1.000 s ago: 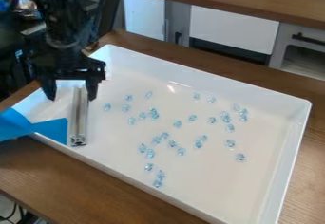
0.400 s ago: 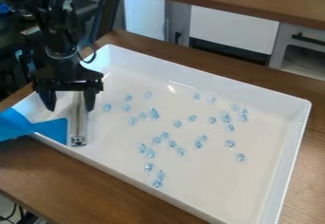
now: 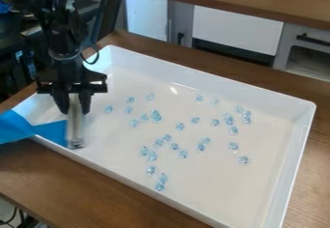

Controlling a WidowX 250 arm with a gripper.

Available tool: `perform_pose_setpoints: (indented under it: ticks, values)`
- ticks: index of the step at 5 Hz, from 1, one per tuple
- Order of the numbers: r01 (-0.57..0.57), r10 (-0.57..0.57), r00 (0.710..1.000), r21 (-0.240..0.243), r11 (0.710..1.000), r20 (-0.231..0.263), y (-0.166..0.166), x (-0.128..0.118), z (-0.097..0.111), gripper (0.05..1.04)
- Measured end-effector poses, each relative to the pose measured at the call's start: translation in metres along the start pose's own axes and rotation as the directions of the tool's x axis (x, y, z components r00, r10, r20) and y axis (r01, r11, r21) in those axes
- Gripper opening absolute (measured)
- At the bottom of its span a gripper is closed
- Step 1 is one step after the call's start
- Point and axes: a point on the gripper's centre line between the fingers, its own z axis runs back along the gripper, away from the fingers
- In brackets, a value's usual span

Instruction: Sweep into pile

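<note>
White tray [image 3: 213, 92]: pale-blue beads [image 3: 156, 116] scattered over its floor, some touching in small clusters; metal bar [image 3: 75, 128] held near its corner at the view's left | bar: clamped by its upper part between the fingers of the gripper [image 3: 75, 109] | beads: spread to the view's right of gripper and bar, untouched by either | tray rim overlapped by blue sheet [image 3: 15, 126].
</note>
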Motion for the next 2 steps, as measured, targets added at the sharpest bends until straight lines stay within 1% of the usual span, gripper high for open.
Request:
perform_pose_setpoints:
  ticks: [1,2]
  values:
    - [0.002,-0.002,1.000,-0.002,1.000,-0.007,-0.004,-0.002,0.000,0.372]
    - [0.002,-0.002,1.000,-0.004,1.000,-0.009,-0.017,-0.001,0.006,0.372]
